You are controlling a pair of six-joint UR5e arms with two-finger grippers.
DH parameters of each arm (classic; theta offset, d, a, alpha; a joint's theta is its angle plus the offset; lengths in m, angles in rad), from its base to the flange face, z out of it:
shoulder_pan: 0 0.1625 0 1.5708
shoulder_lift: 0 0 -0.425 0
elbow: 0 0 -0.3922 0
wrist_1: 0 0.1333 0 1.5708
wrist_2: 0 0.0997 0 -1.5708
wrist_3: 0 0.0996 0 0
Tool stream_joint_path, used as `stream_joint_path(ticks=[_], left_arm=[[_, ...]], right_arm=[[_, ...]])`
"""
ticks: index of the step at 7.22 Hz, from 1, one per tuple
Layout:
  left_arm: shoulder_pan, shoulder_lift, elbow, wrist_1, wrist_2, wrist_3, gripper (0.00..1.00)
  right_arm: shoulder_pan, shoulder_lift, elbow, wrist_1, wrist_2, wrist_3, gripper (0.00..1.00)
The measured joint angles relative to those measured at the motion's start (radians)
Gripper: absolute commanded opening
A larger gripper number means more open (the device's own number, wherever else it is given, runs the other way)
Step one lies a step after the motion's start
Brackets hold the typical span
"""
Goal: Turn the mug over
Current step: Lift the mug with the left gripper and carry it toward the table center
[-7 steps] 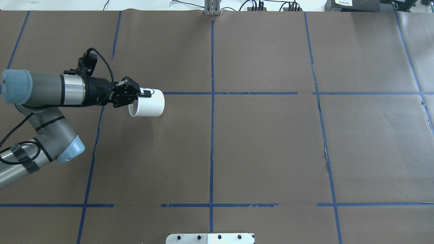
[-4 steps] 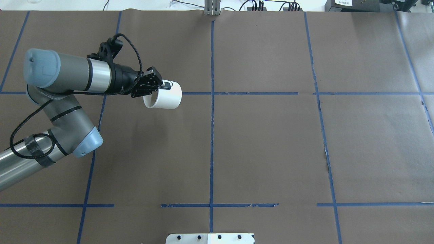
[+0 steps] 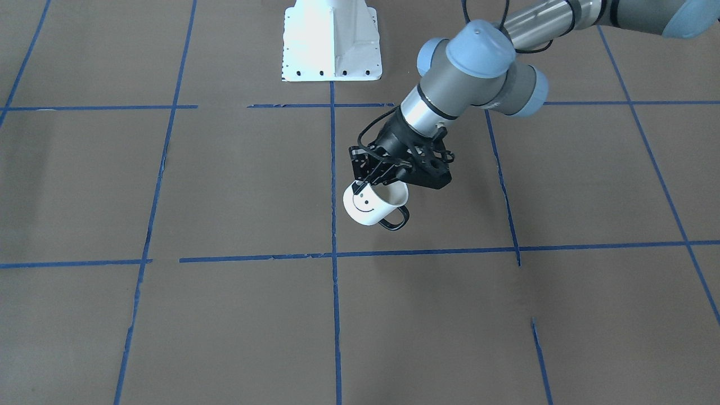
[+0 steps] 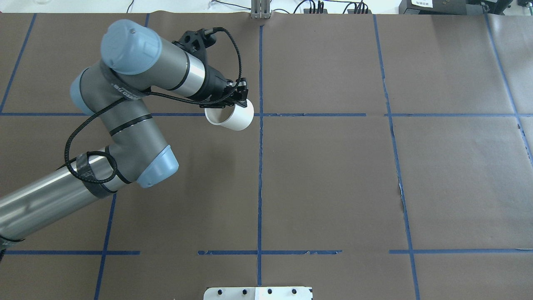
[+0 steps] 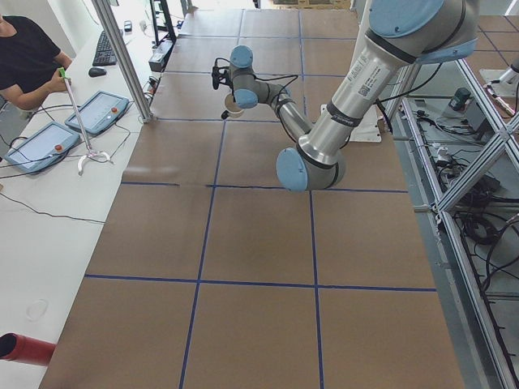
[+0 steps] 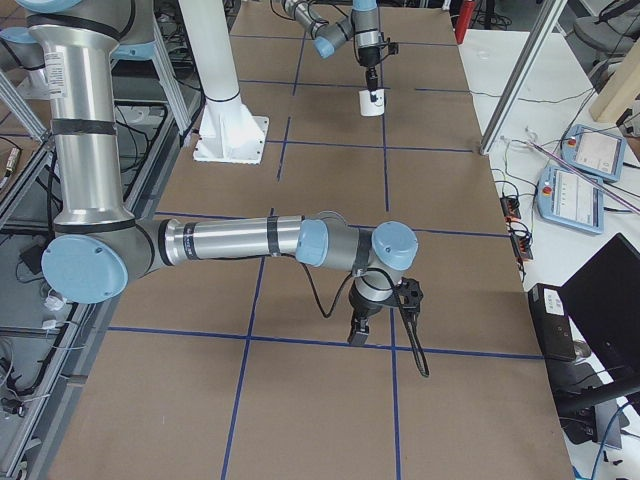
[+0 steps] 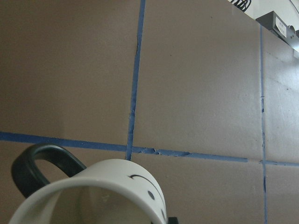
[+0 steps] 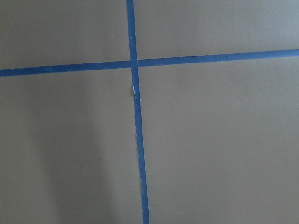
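- The left gripper, a black angular metal claw, is clamped on the mug. Its fingers pinch the thin wall at the rim.
- The mug is a smooth white cylinder held tilted. In the overhead view its round open mouth turns back toward the robot and its closed base points away.
- A glossy black loop handle curves out from the side of the mug that faces the table.
- A black smiley face, two dots over a thin arc, looks toward the front-facing camera.
- The inside is pale and bare, and the left wrist view shows a rounded lip.
- The mug hangs over the table, just beside a crossing of blue tape lines. Its lower edge does not touch the surface.
- The table is covered in matte brown paper. The tape divides it into large rectangles and is frayed in places.
- The right gripper points down well above the paper, well apart from the mug. Its jaws are apart.
- A glossy white base plate with small bolt holes sits at the robot's edge.
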Motion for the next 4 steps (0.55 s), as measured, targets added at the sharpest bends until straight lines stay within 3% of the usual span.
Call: stream_joint_path(ticks=[2,4], left_arm=[[0.067,-0.105,0.029,0.231,0.094,0.152,0.00],[0.114,-0.193,0.102,0.362,0.148,0.257,0.00]], right_arm=[[0.000,0.000,0.000,0.000,0.000,0.000,1.00],[0.000,0.000,0.001,0.000,0.000,0.000,1.00]])
